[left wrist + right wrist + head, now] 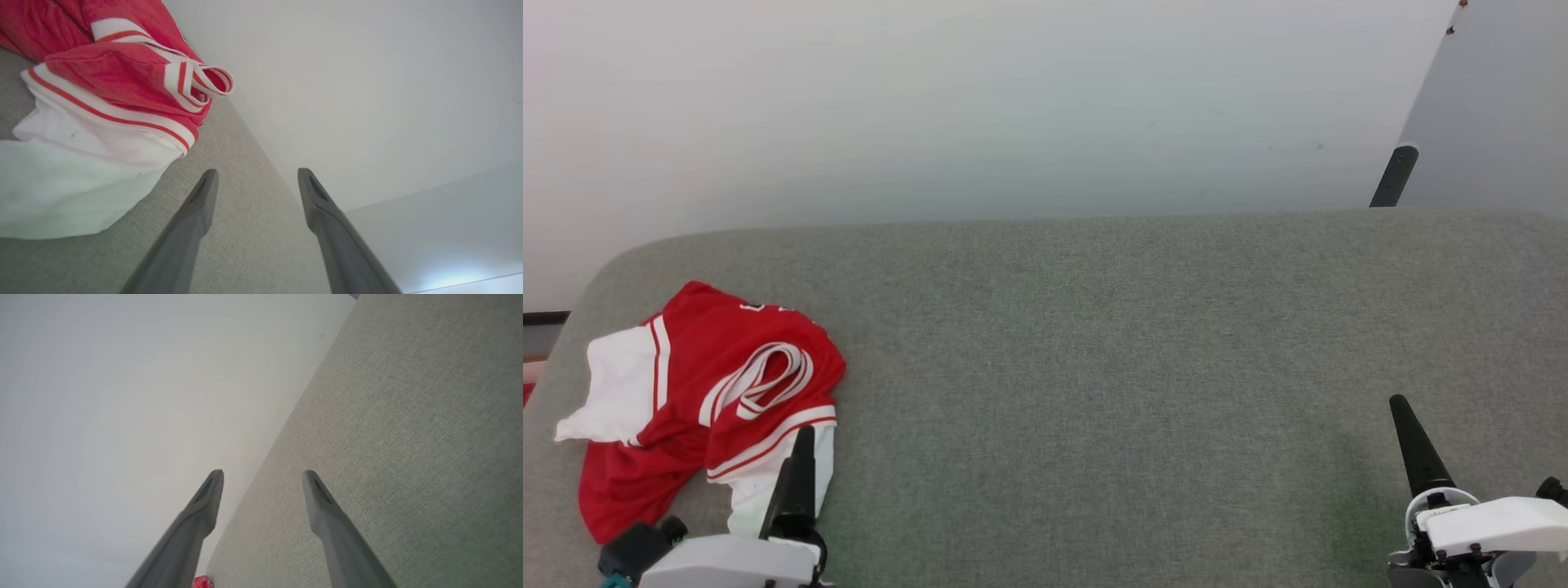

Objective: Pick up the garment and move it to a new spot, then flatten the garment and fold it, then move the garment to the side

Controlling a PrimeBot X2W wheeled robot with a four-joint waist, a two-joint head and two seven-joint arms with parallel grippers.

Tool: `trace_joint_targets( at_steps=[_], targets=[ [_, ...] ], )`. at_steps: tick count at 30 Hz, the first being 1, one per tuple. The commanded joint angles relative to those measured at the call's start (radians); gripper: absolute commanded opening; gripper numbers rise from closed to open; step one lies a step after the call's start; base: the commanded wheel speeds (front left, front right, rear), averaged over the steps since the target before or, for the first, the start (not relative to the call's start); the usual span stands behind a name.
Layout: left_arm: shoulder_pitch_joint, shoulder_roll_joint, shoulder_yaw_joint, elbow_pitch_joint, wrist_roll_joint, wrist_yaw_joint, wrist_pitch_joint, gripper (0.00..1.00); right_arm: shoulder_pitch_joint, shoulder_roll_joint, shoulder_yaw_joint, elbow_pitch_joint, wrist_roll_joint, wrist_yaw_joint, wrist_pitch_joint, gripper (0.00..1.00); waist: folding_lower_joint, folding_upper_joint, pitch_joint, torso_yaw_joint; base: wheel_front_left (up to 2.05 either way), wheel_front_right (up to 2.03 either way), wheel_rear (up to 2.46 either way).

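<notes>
Head view: the garment [686, 367] is seen crumpled in a loose heap at the near left end of the grey surface [1135, 343], with red body, white sleeves and striped neck trim [764, 380] folded over one another. The rest of the surface is left bare to its right. In the left wrist view the left hand [257, 173] is shown with its two fingers spread and nothing held between them, just beside the white sleeve [81, 163], though contact with the cloth cannot be made out. In the right wrist view the right hand [263, 473] is likewise spread and empty, well apart from the garment, over the right part of the surface. The garment is judged to be light, soft and wholly limp, so no shape would be kept once it is lifted, and it would hang and bunch from whatever point is pinched. The jersey cloth may prove somewhat slick, and a single thin layer could be lost from the fingers. A hold is therefore best taken on a thicker, doubled part, such as the striped band [106, 116] at the shoulder seam or the ribbed neck trim. For flattening, a grip at both shoulders would be better suited.
</notes>
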Motion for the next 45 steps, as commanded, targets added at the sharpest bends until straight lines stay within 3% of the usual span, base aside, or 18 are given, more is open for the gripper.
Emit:
trace_joint_targets(
  at_steps=[1,24,45],
  targets=[
    [-0.003,0.009,0.003,-0.015,0.054,0.004,-0.01,1.0,-0.029,-0.012,0.008,-0.006,-0.047,0.0,-0.012,1.0,0.0,0.0,-0.001,0.0,0.0,0.0,0.0],
    [0.016,0.03,-0.002,-0.031,0.47,-0.001,-0.087,1.0,-0.051,-0.048,0.053,0.007,-0.435,0.001,-0.092,1.0,0.0,0.0,-0.004,0.0,0.0,0.0,0.0],
    [0.03,0.041,-0.009,-0.028,0.694,-0.011,-0.143,1.0,-0.062,-0.065,0.065,0.015,-0.673,0.001,-0.15,1.0,0.0,0.0,-0.008,0.005,0.0,0.0,0.0]
  ],
)
